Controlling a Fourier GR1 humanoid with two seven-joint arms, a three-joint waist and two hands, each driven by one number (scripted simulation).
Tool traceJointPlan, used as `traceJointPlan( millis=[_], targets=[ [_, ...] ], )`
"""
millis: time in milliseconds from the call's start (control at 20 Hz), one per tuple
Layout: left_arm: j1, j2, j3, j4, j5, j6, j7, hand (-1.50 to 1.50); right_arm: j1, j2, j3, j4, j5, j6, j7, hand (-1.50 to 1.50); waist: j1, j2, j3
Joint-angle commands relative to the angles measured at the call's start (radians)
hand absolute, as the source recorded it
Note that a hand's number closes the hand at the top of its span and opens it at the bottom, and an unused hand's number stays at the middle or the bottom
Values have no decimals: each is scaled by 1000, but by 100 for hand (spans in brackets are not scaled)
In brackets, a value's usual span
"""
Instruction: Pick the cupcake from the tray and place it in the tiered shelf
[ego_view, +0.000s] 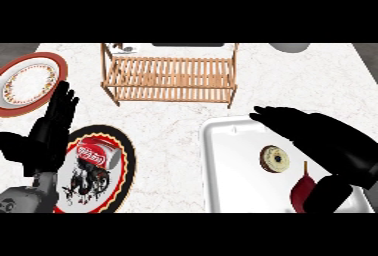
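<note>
A red soda can lies on a black-rimmed patterned plate at the lower left, beside the resting left hand, fingers straight. A red-rimmed plate sits at far left. The slatted wooden tiered shelf stands beyond the white tray. The round, cream-topped, dark-rimmed cupcake lies in the tray beside a dark red pepper. The right hand hovers above it, fingers extended.

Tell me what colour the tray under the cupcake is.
White: the tray is plain white, seen in the head view, with the cupcake lying in it.
</note>
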Motion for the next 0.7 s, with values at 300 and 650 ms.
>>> traceJointPlan(
  millis=[300, 650],
  targets=[
    [39, -2, 23, -74, -28, -13, 48, 0, 55, 62, 115, 52, 329, 32, 108, -150, -2, 0, 1],
    [98, -93, -16, -96, -114, -2, 17, 0, 128, 163, 38, 173, 449, -5, -72, -150, 0, 1, 1]
  ],
)
